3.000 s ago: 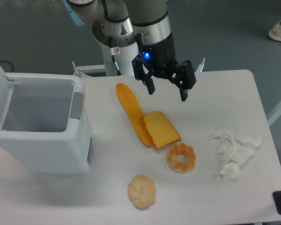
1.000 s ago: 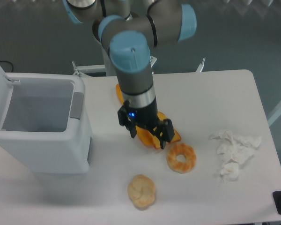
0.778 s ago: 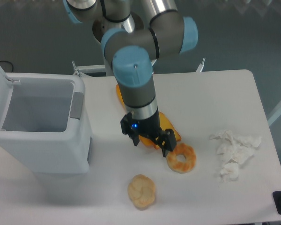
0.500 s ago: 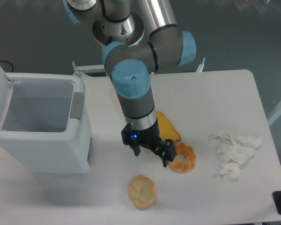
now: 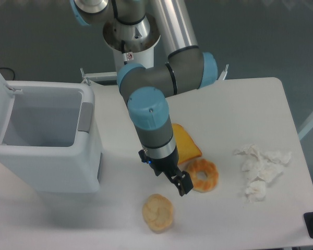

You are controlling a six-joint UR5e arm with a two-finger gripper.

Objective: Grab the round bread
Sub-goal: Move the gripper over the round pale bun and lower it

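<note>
Gripper (image 5: 171,177) moved down toward round bread (image 5: 157,212); grip state unclear; doughnut (image 5: 202,175) just beside.

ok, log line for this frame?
phase: approach | pincer: open, above and right of bun, no contact | bun: on table | doughnut: beside pincer

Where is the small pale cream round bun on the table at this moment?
The small pale cream round bun lies near the table's front edge, below and just left of the claw, with the orange-brown ring doughnut up to its right.
</note>
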